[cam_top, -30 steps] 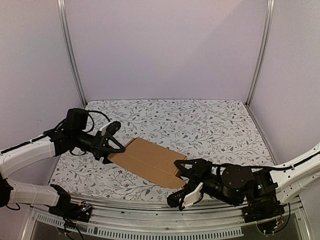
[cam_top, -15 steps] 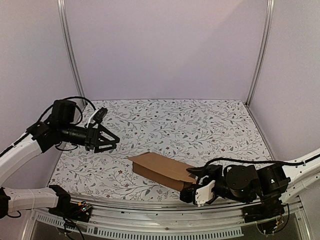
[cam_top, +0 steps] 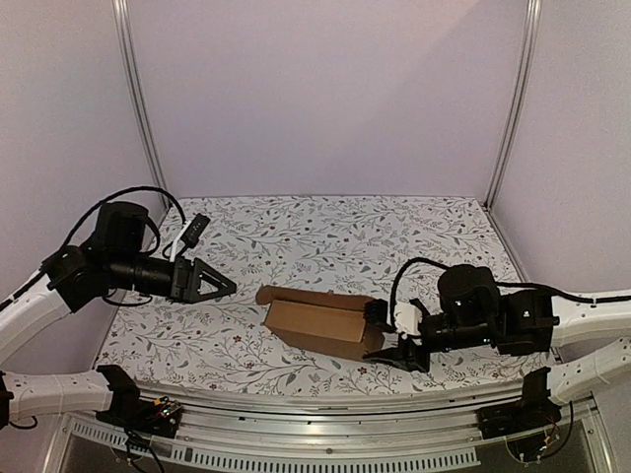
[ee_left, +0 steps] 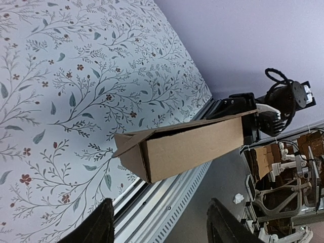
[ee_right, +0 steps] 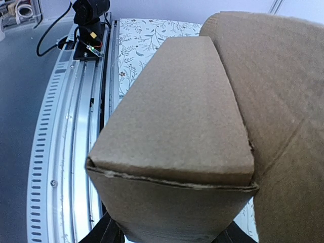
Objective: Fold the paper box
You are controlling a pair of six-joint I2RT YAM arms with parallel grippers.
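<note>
A tablecloth (cam_top: 394, 236) printed with leaves and small flowers lies flat. Lilac walls (cam_top: 325, 99) with metal posts (cam_top: 140, 99) stand around it. A slotted metal rail (cam_top: 296, 461) lines its near edge.

Your left arm (cam_top: 30, 307) has a smooth white tube, then chunky black parts near the wrist. A thin black cable (cam_top: 123, 190) loops over the top of it. Your left gripper (cam_top: 225, 286) is black and pointy, like a beak. Your right arm (cam_top: 592, 315) is white too, with a fat round black wrist and a second cable (cam_top: 414, 260) curling above it. Your right gripper (cam_top: 386, 337) is black with a small white piece on it.
</note>
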